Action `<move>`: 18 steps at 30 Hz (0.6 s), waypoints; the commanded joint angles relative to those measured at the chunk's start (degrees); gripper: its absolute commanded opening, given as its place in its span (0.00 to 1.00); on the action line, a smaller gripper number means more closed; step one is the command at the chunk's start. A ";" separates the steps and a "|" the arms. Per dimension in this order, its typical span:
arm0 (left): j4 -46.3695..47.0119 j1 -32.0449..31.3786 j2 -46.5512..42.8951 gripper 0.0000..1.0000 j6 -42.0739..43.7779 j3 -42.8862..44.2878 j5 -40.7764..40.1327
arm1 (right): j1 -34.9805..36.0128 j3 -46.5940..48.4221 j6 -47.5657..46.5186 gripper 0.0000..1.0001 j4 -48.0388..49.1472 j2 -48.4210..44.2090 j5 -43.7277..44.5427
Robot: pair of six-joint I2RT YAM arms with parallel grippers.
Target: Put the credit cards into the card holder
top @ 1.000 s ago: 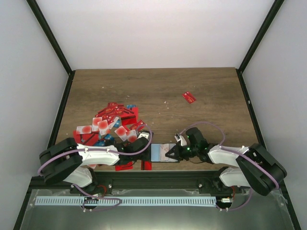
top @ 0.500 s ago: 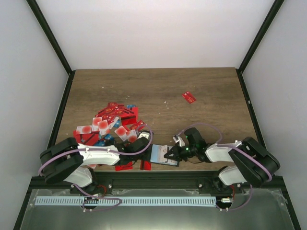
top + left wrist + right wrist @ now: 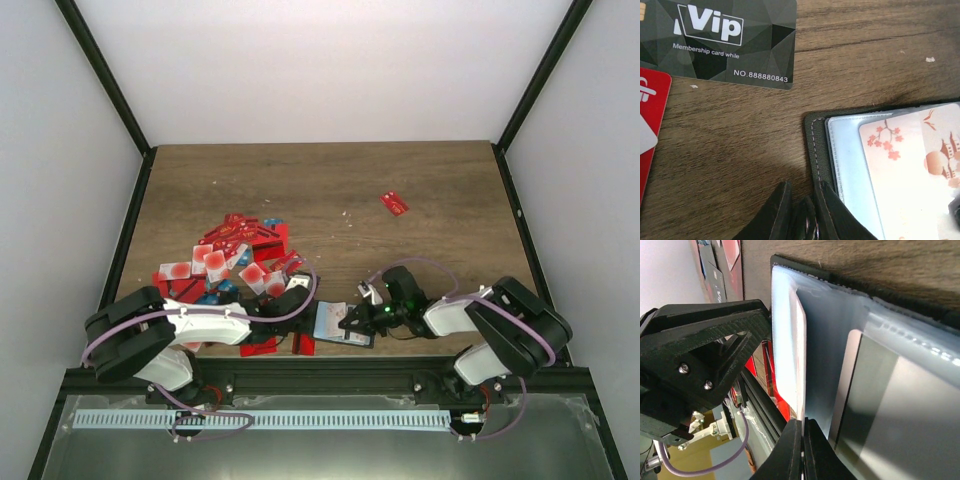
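Insertion is under way. The open black folding card holder [image 3: 340, 323] is lying at 6 o'clock on the wooden table [image 3: 420, 170]. The right gripper [image 3: 802, 440], fingers pressed together, is apparently feeding a pale plastic card [image 3: 790, 355] into a clear sleeve [image 3: 840, 325]. The left gripper [image 3: 801, 212] is sitting narrow at the holder's 9 o'clock edge, and I cannot tell if it is gripping. Next, the card needs pushing fully home.

Card holder [image 3: 333, 322] open flat, near edge centre of tabletop [image 3: 330, 180]; credit cards [image 3: 235, 255] piled near-left, stray red card [image 3: 394, 203] mid-right.

Left wrist view: dark membership card [image 3: 720, 40] cut off top left, card holder [image 3: 815, 145] cut off right and bottom. Overhead, the left arm [image 3: 200, 325] covers some credit cards [image 3: 215, 258].
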 commanded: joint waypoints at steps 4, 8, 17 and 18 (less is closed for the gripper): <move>-2.65 -0.53 2.57 0.13 -6.45 -1.45 3.24 | 2.52 -1.33 5.70 0.01 6.62 3.58 2.32; -2.66 -0.89 1.48 0.12 -7.92 -2.58 3.01 | 3.77 -0.60 5.99 0.02 7.37 5.13 2.82; -4.19 -1.10 -2.64 0.12 -10.67 -4.07 1.26 | 6.93 2.59 1.17 0.13 0.41 3.83 4.35; -4.67 -1.13 -3.14 0.12 -11.01 -4.24 0.88 | 6.94 2.93 0.18 0.17 -1.75 2.71 5.20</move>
